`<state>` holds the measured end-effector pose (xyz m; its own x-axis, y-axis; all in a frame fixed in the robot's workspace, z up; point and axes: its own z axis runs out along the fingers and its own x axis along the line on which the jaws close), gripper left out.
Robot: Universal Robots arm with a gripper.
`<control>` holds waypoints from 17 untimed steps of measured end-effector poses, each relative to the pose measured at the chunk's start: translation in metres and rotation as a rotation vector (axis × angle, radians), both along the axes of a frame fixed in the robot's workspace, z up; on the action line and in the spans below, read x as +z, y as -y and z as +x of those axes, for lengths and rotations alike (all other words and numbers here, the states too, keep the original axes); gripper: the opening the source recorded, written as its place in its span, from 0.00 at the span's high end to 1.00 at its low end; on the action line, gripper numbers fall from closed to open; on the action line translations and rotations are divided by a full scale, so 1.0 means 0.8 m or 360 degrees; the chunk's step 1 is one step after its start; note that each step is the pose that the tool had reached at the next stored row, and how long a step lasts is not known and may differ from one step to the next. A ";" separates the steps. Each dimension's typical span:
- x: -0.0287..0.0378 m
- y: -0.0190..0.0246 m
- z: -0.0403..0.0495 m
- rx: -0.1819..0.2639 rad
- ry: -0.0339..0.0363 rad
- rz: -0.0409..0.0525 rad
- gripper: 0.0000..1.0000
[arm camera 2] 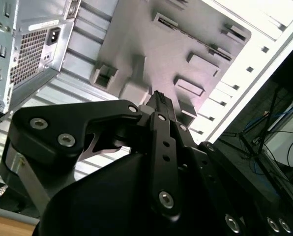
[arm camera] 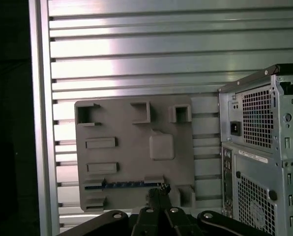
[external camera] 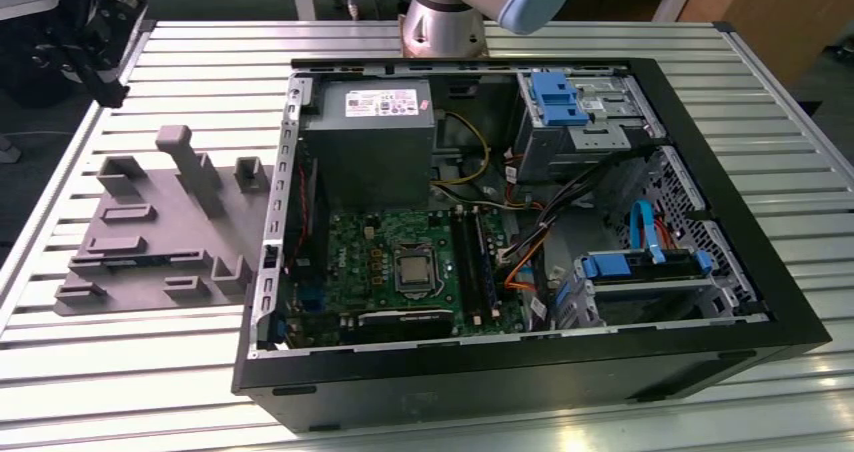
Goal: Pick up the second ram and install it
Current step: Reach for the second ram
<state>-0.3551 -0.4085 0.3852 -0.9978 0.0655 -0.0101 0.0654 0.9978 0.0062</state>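
The second ram, a narrow blue-green stick, lies in a slot along one edge of the grey tray. My gripper hangs well above the table with its dark fingers pressed together and nothing between them. In the first wrist view its tips line up with one end of the ram but stay far above it. In the second wrist view the gripper points at the grey tray. In the exterior view the gripper hangs at the far left, beyond the grey tray.
An open black computer case lies to the exterior view's right of the tray, holding a green motherboard, a grey power supply and blue drive brackets. Its rear panel stands beside the tray. The slatted table edge is near.
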 end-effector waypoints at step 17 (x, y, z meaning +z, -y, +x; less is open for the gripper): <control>-0.0093 0.0175 -0.038 0.0049 0.0000 0.0019 0.89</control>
<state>-0.3854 -0.4225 0.3777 -0.9993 0.0351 -0.0095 0.0349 0.9992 0.0179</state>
